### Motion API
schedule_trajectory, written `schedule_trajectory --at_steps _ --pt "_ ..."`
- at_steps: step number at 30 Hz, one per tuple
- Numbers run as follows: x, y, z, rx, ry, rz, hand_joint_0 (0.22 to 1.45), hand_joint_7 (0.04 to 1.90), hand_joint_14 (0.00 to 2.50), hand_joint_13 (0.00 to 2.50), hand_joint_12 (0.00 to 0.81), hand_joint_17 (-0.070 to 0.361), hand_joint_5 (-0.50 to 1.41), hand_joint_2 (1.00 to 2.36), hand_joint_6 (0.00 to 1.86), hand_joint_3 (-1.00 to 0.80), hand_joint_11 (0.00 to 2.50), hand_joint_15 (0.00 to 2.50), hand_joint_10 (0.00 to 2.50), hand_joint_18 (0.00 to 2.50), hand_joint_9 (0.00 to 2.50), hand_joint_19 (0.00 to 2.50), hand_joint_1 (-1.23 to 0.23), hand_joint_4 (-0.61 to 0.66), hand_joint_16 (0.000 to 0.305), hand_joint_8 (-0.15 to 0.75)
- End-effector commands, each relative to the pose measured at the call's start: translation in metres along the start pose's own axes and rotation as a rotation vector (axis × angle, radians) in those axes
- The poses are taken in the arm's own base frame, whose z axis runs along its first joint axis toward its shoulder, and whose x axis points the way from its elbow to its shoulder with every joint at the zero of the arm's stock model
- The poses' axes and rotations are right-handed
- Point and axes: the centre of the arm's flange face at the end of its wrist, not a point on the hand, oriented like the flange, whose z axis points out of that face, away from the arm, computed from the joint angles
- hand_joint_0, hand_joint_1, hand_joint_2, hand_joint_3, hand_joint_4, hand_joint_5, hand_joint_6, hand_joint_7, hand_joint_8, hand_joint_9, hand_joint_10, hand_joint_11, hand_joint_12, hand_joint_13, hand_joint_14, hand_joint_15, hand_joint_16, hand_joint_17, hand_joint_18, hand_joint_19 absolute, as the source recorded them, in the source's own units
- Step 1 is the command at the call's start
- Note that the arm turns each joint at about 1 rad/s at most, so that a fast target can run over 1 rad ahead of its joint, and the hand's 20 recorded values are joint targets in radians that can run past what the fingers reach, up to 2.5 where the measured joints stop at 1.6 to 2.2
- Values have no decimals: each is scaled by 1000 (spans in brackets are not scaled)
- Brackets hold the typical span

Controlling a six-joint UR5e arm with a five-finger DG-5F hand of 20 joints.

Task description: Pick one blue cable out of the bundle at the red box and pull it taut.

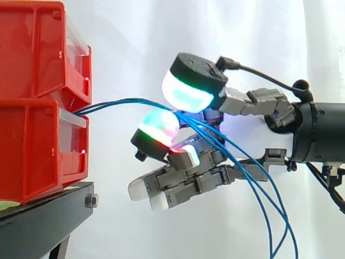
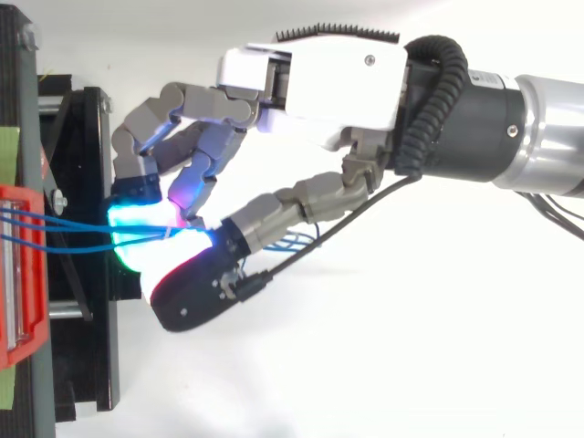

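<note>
Blue cables (image 1: 121,101) ran from the red box (image 1: 32,156) into a pinch between glowing pads (image 1: 187,90) of the hand (image 2: 319,82); whether one strand was singled out, I could not tell; the span bowed slightly; tautening looked undone.

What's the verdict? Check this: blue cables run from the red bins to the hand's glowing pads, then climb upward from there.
Not quite. In the side view the blue cables run from the red bins to the hand and its glowing pads, then droop downward from there, not upward.
</note>
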Motion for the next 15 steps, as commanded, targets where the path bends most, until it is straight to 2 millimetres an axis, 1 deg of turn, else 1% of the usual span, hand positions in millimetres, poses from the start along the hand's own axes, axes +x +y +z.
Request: schedule_trajectory --at_steps 1,3,4,5,7,8,9,10,11,12,14,15 --pt "-2 -1 0 2 -4 -1 515 1009 12 588 465 134 -119 1000 882 -500 997 267 15 505 1108 289 -536 182 59 416" --pt "-4 0 0 0 -4 0 578 1002 11 582 448 126 -117 1000 874 -500 973 278 15 481 1115 301 -493 166 56 399" --pt "-4 0 0 0 -4 0 582 1004 12 583 446 125 -116 1002 872 -466 977 275 16 481 1122 306 -496 158 56 397" --pt "-5 0 0 1 -5 -2 591 1005 11 586 446 124 -115 1006 870 -417 990 280 15 479 1121 302 -519 149 55 403" --pt "-5 0 0 -2 -8 -6 592 1022 12 585 447 124 -116 1008 869 -379 1003 278 15 479 1118 302 -572 148 55 404" --pt "-5 0 0 -2 -8 -8 587 1023 11 591 455 127 -118 1010 872 -324 1028 275 15 491 1108 299 -629 151 56 409" --pt "-6 0 0 -2 -9 -8 582 1017 10 608 480 138 -120 1010 883 -278 1024 268 12 528 1111 279 -678 167 61 432" --pt "-7 0 0 -1 -11 -8 582 1018 10 612 484 140 -121 1010 888 -264 1020 264 11 536 1114 276 -690 174 62 438" --pt "-11 -1 0 -1 -15 -8 583 1062 11 618 492 143 -121 1009 886 -229 1034 268 11 552 1118 267 -718 185 64 448" --pt "-11 0 0 -2 -15 -8 585 1028 9 625 500 146 -121 1008 899 -204 1044 257 11 568 1121 262 -743 182 65 454" --pt "-11 1 0 -2 -15 -8 599 1019 10 626 489 140 -123 1011 914 -162 1050 264 12 553 1111 262 -780 171 62 446" --pt "-11 1 0 -2 -15 -8 607 1047 10 628 485 138 -124 1013 917 -142 1069 266 12 555 1113 259 -800 160 61 440"
